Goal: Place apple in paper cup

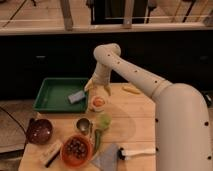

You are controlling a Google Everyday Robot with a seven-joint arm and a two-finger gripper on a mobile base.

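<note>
A white robot arm reaches over a wooden bench (135, 120). Its pincer (98, 89) hangs just above the paper cup (97, 104), with its fingers spread apart and pointing down. The apple (98, 101) sits in the cup's mouth; it is round, so no long axis shows. The cup stands upright, its opening facing up. At nine o'clock from the cup lies a green tray (52, 97) holding a grey sponge (76, 96). At five o'clock stands a pale green cup (103, 121), at seven o'clock a small metal cup (83, 124). A yellow fruit (131, 89) lies at two o'clock, its length running left to right.
</note>
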